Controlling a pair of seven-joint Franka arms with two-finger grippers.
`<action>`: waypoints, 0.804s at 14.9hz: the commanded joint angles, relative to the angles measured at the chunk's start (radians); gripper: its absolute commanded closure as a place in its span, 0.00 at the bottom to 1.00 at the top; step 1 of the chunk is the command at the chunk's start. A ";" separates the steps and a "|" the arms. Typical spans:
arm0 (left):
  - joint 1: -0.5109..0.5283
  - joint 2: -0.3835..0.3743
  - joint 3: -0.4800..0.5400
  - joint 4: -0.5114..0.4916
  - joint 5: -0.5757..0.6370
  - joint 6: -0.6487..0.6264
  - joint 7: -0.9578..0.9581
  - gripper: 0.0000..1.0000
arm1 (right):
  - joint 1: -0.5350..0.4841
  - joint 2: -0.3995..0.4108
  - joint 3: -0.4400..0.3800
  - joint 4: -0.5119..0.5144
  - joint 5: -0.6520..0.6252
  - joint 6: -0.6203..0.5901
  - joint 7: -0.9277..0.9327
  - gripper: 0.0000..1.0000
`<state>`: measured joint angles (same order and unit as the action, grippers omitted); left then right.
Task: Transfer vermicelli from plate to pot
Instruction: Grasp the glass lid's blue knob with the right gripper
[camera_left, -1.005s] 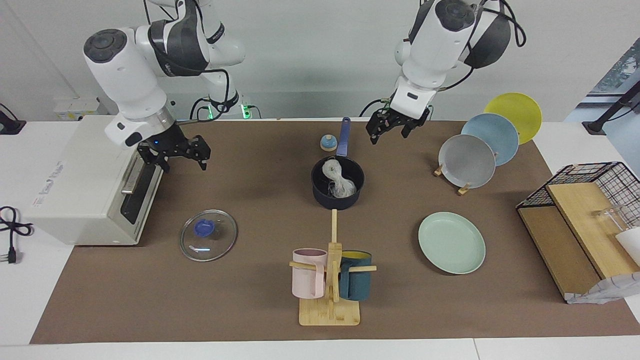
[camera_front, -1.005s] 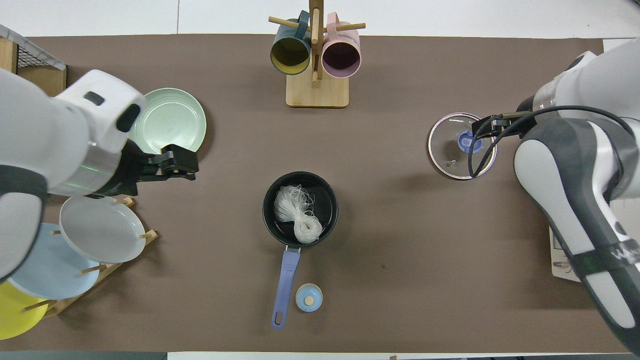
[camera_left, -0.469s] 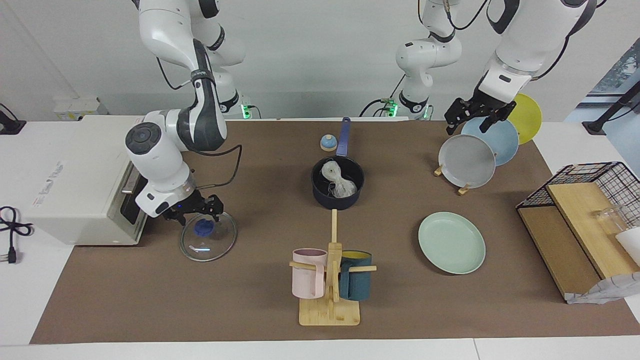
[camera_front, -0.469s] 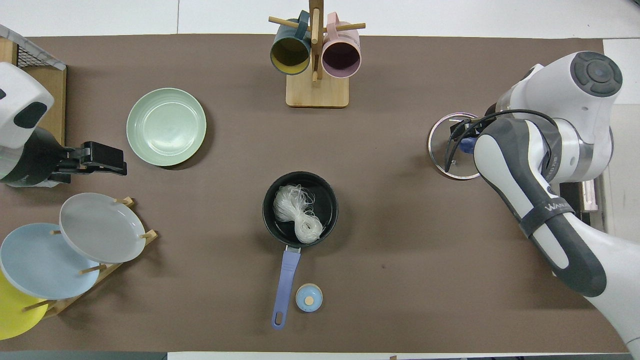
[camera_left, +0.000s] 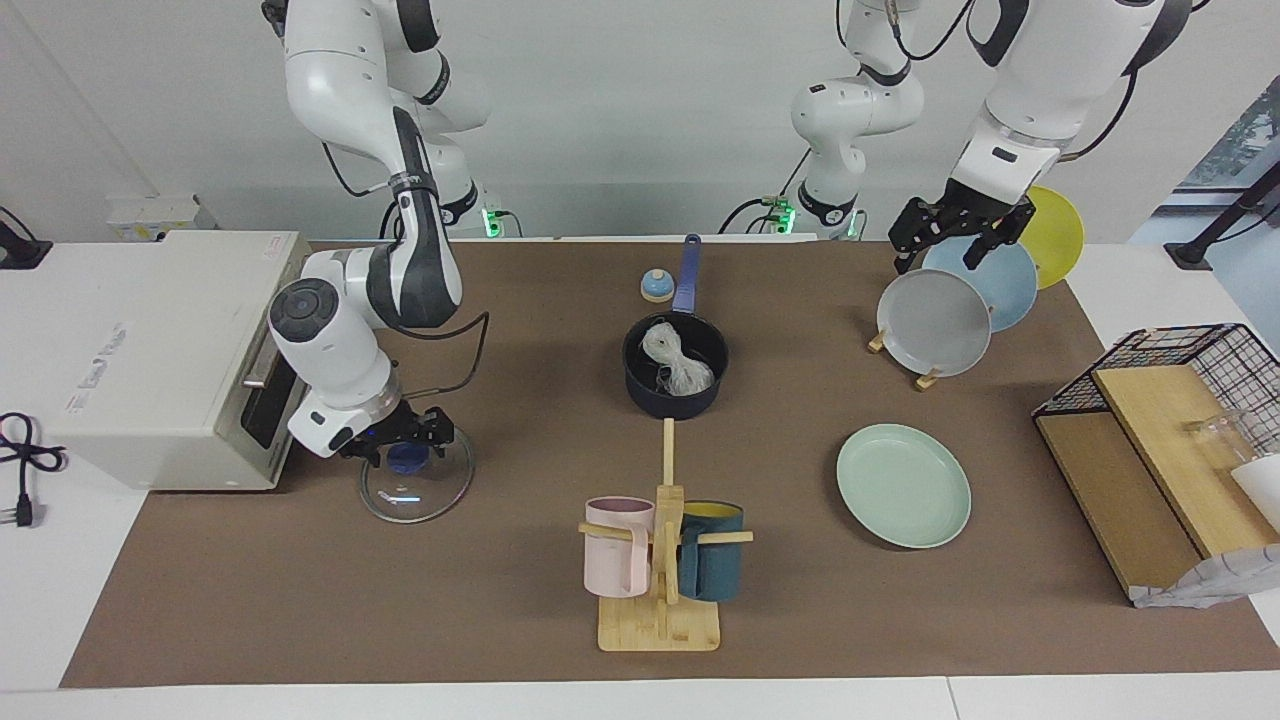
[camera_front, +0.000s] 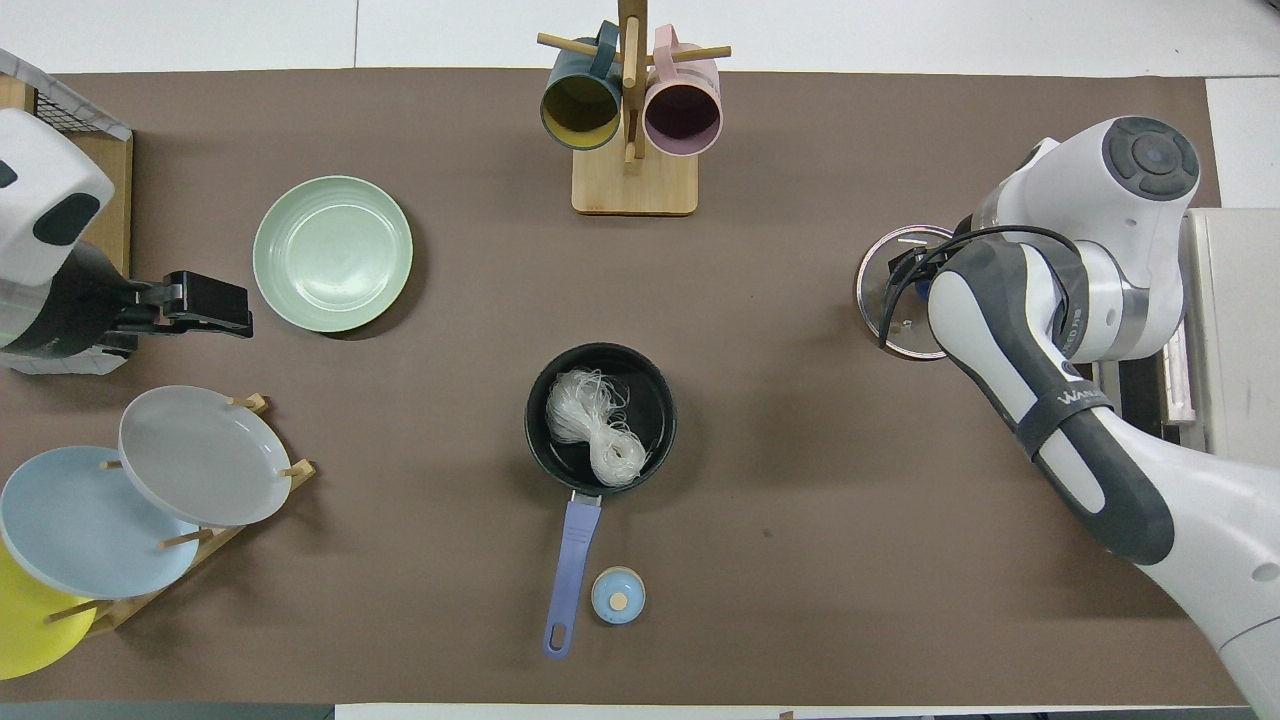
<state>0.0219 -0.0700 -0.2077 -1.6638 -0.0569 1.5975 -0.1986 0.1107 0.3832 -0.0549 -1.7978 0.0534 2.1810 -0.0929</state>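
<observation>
Vermicelli: your vermicelli (camera_left: 676, 362) is sitting inside the pot (camera_left: 675, 378), a pale tangle in two loose nests lying against the black inside; you are seeing it plainly in the overhead view (camera_front: 595, 428) too.
Pot: it is standing mid-table on the brown mat (camera_left: 500, 600), nearer to the robots than the mug rack (camera_left: 660, 580), and its long blue handle (camera_front: 570, 575) is pointing toward the robots.
Plate: your mint-green plate (camera_left: 903, 485) is lying flat and bare toward the left arm's end of the table, farther from the robots than the plate rack (camera_left: 925, 378), well apart from the pot.
Left gripper: your left gripper (camera_left: 952, 232) is hanging in the air beside the plate rack, its claw spread wide and holding nothing.
Right gripper: your right gripper (camera_left: 400, 440) is hovering low over the glass lid (camera_left: 415, 485), right at the lid's blue knob (camera_left: 406, 458), its claw standing wide; whether it is touching the knob you cannot tell from here.
Glass lid: it is lying flat on the mat toward the right arm's end, just beside the white oven (camera_left: 150, 360).
Small blue cap: a little round blue cap (camera_left: 656, 286) is resting just beside the pot's handle.
</observation>
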 joint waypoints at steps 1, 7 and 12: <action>-0.157 0.016 0.149 0.024 0.025 -0.024 0.005 0.00 | -0.006 -0.007 0.003 -0.038 -0.003 0.049 -0.031 0.00; -0.161 0.019 0.154 0.026 0.026 -0.034 0.004 0.00 | -0.005 -0.017 0.003 -0.084 -0.006 0.095 -0.050 0.00; -0.154 0.036 0.149 0.030 0.028 -0.092 0.002 0.00 | -0.005 -0.012 0.003 -0.083 -0.033 0.097 -0.088 0.04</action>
<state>-0.1160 -0.0605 -0.0721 -1.6625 -0.0534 1.5616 -0.1986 0.1107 0.3834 -0.0549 -1.8590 0.0409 2.2559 -0.1491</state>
